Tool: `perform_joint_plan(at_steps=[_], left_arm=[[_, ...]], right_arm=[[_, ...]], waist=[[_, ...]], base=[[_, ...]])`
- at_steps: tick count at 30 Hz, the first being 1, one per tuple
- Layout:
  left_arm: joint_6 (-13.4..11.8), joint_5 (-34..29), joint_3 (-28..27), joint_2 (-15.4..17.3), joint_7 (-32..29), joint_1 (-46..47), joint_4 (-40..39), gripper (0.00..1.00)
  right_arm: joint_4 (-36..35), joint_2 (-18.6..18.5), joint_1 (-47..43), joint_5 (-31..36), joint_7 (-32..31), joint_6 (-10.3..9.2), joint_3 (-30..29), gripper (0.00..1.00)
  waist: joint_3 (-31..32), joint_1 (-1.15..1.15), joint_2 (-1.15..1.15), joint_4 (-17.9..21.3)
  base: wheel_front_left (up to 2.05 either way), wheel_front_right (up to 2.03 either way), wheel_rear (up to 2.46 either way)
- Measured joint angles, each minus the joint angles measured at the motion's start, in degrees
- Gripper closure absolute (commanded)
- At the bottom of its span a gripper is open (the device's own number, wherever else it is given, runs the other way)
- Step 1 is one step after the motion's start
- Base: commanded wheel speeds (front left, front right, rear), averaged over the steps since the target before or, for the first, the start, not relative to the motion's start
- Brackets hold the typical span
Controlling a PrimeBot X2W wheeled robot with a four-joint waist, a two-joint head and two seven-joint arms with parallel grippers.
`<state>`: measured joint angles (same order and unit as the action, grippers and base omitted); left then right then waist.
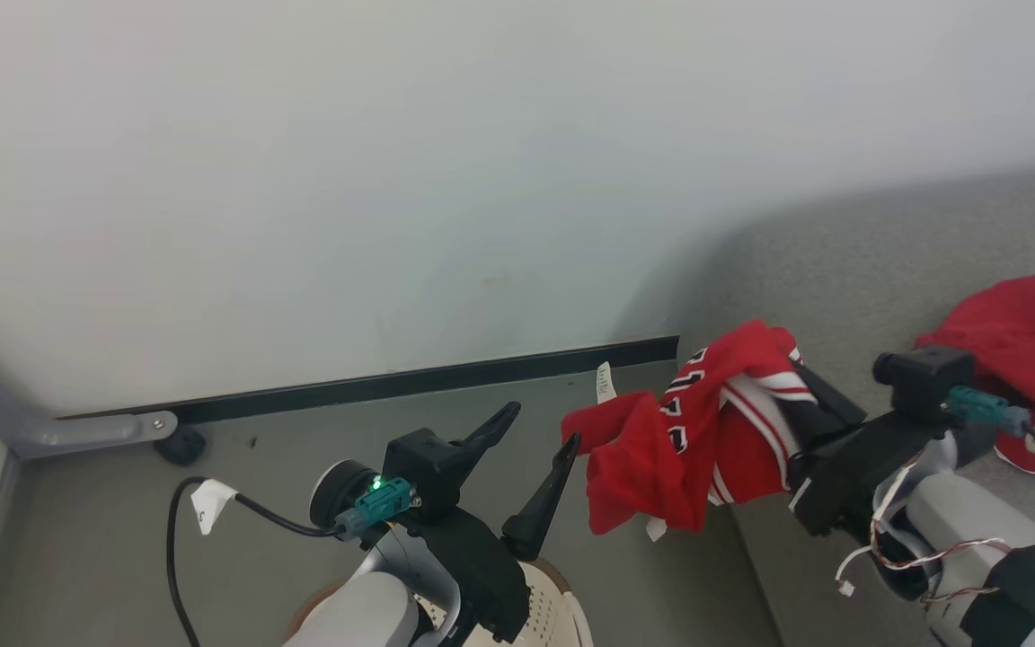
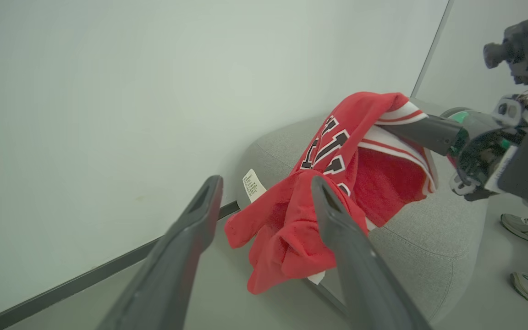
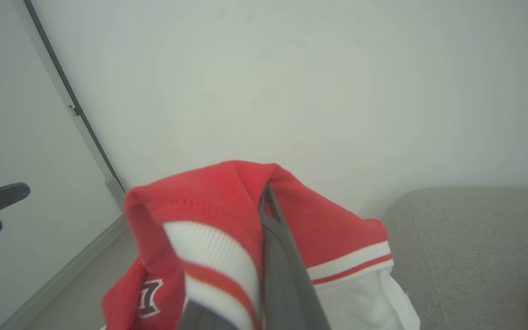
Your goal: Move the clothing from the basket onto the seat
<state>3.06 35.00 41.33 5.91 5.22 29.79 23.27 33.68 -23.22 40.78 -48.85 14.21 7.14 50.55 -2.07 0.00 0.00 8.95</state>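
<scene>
A red garment (image 1: 679, 431) with white striped trim and black-and-white lettering hangs in the air over the left end of the grey seat (image 1: 850, 270). My right gripper (image 1: 800, 373) is shut on its trimmed edge, and the dark fingers (image 3: 282, 261) run up into the fold of the garment (image 3: 209, 197). My left gripper (image 1: 543, 424) stands open just left of the hanging cloth, holding nothing; its fingers (image 2: 200, 215) frame the garment (image 2: 383, 178). A second red garment (image 1: 1030, 350) lies on the seat at the right. The basket's (image 1: 558, 611) cream perforated rim peeks out below my left arm.
A pale wall with a dark baseboard (image 1: 410, 382) runs behind everything. A grey bracket with a black caster (image 1: 181, 445) stands on the floor at the left. A person's shoes (image 2: 527, 229) rest on the floor beyond the seat (image 2: 429, 247).
</scene>
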Motion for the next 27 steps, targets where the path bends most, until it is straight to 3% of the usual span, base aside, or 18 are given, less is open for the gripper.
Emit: perform_joint_plan(at_steps=[11,27], left_arm=[[0.04,-0.03,0.21,1.49,1.01,-1.22,-3.99,0.0],[0.46,-0.37,0.49,3.27,1.26,-2.05,-7.5,0.0]], right_arm=[[-9.93,-7.45,-2.83,1.89,0.04,-2.14,-9.56,1.0],[-22.43,-9.95,-12.52,5.15,0.05,-6.92,-17.97,1.0]], waist=[[-0.04,0.0,0.0,6.64],[-1.17,0.0,0.0,16.53]], base=[[0.0,0.0,0.0],[0.0,0.0,0.0]])
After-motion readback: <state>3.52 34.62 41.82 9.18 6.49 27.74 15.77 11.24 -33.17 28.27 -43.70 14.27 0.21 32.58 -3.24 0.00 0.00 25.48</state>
